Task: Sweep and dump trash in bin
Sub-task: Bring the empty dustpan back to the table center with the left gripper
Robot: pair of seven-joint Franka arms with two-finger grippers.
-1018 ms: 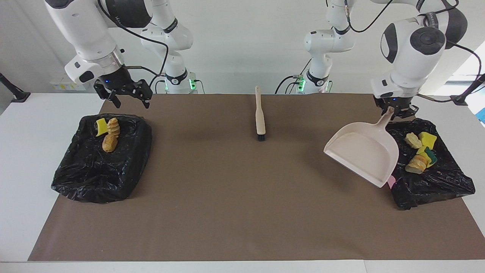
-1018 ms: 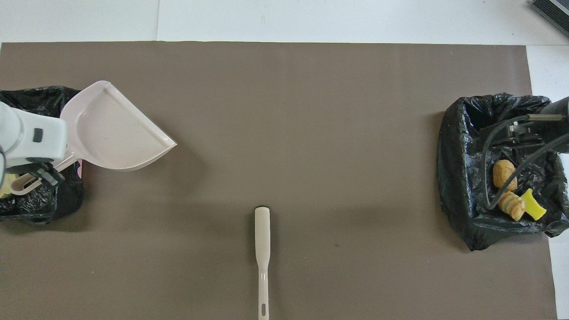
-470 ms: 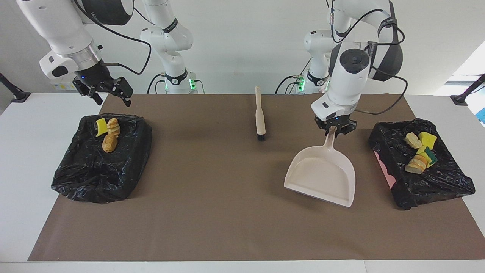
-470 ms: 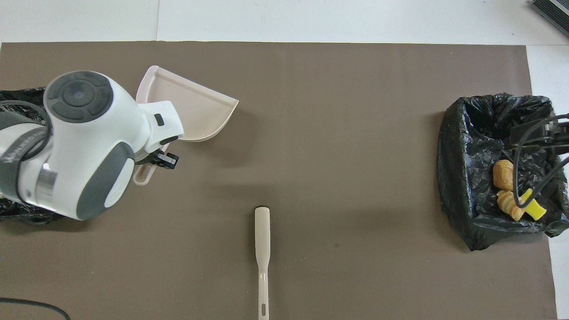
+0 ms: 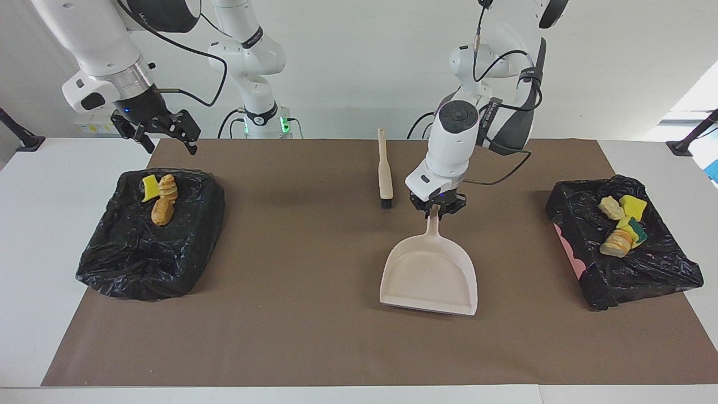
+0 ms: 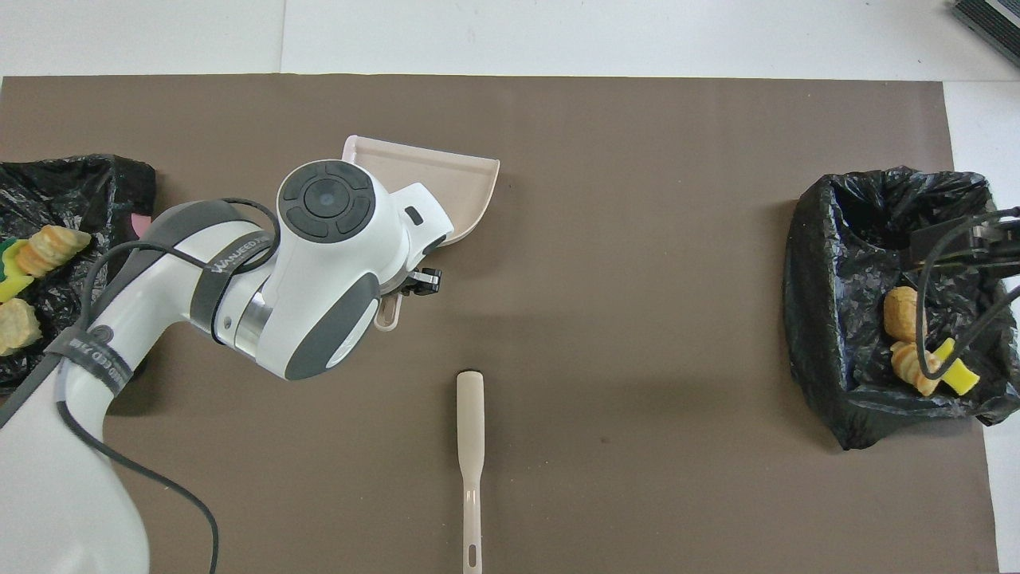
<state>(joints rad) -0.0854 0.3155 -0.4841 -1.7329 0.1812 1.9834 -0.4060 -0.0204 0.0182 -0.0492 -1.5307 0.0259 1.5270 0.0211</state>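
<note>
Seven bits of trash [image 5: 161, 201] sit in two black bins [image 5: 112, 252], at three and nine o'clock on the table [image 5: 314, 336], left gripper [image 5: 436, 209] fingers clamped on dustpan [image 5: 430, 276] handle near centre, right gripper [image 5: 164, 134] fingers spread above one bin, brush [image 5: 384, 168] at twelve.

Looked like a robotics lab set up for trials. Bare white walls, a white table [image 5: 33, 235] covered by a brown mat [image 5: 314, 336], two white arms bolted at its edge with green lights at their bases and loose black cables trailing off them. Staged props only: bag-lined bins [image 5: 146, 247] at either end, a dustpan [image 5: 432, 278], a brush [image 5: 385, 171].
</note>
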